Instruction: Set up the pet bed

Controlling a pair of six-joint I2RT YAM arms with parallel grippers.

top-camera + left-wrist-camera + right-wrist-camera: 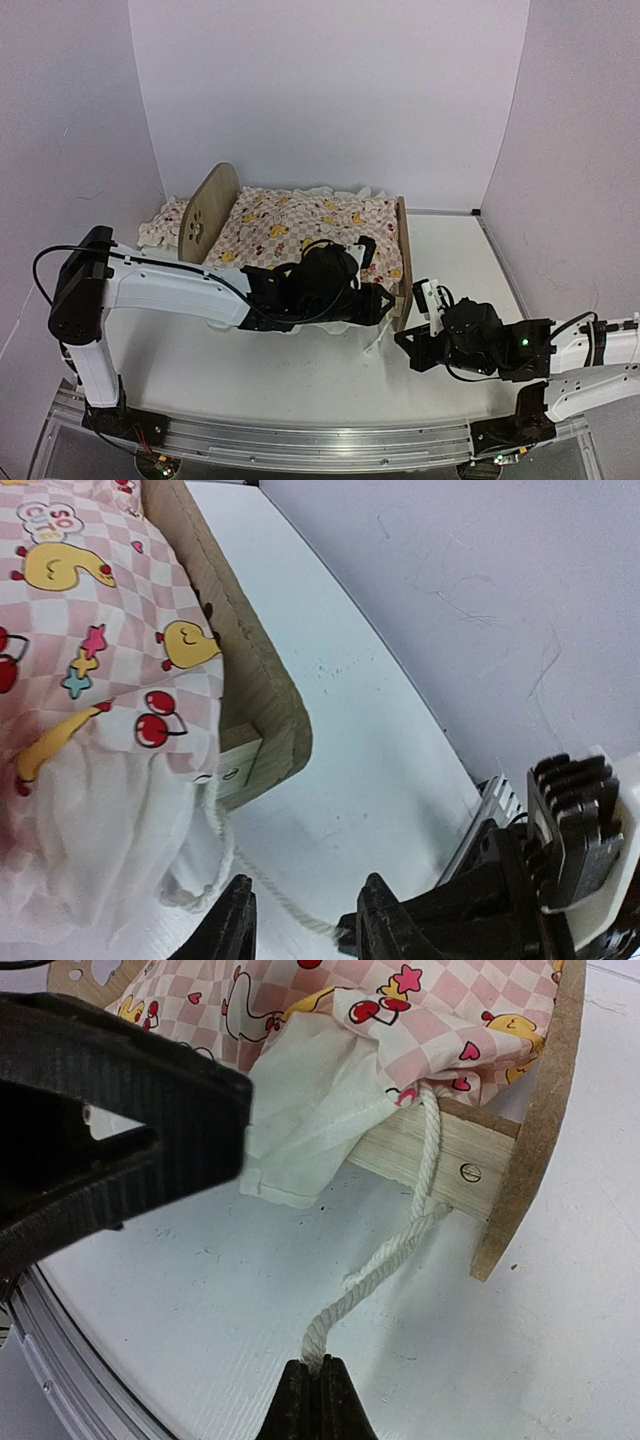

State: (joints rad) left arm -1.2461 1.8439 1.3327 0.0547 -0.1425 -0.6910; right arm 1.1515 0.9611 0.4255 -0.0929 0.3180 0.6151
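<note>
The pet bed [208,212] stands at the back of the table, its paw-print headboard on the left and footboard [403,262] on the right. The pink duck-print cover [300,225] lies over it and hides the striped base. A white cord [390,1260] hangs from the cover's near right corner by the wooden side rail [450,1160]. My right gripper [313,1385] is shut on the cord's end, low over the table. My left gripper [305,925] is open beside that corner, and the cord [270,890] runs between its fingers. The cover's white ruffle [110,830] hangs over the rail.
The small matching pillow [160,222] lies behind the headboard at the back left. The two grippers are close together in front of the footboard [250,670]. White walls enclose the table on three sides. A metal rail [300,440] runs along the near edge.
</note>
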